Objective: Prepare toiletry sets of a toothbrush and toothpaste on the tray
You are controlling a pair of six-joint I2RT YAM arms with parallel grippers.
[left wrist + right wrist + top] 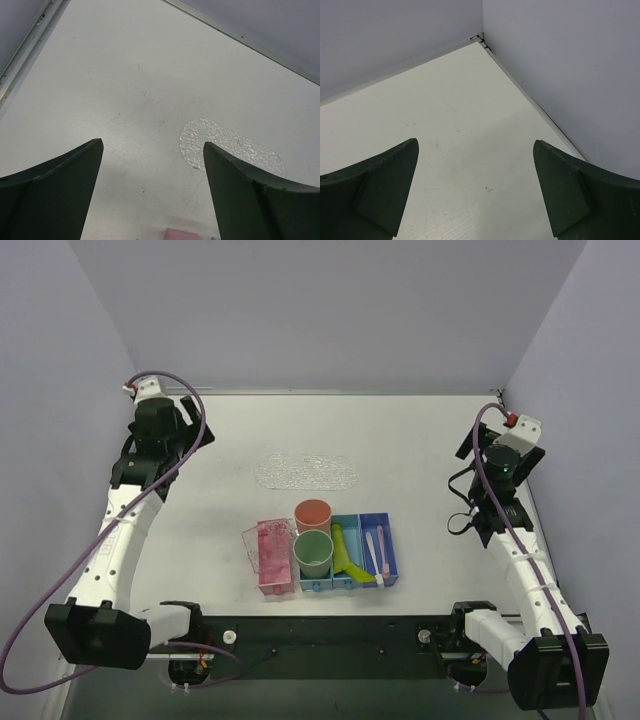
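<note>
Tray (306, 472), clear oval with a bumpy texture, lies mid-bench (420, 440) beyond the bins.
Pale pink-and-white toothbrushes (370, 545) lie in the dark blue bin (391, 550); yellow-green toothpaste (345, 555), possibly two overlapping tubes, leans in the lighter bin (350, 522) beside it. Left pincer (152, 145) and right pincer (475, 143) both gape wide, holding nothing.

Green cup (313, 553) beside salmon cup (312, 512); pink rack (270, 556) left, blue bins (393, 552) right.
</note>
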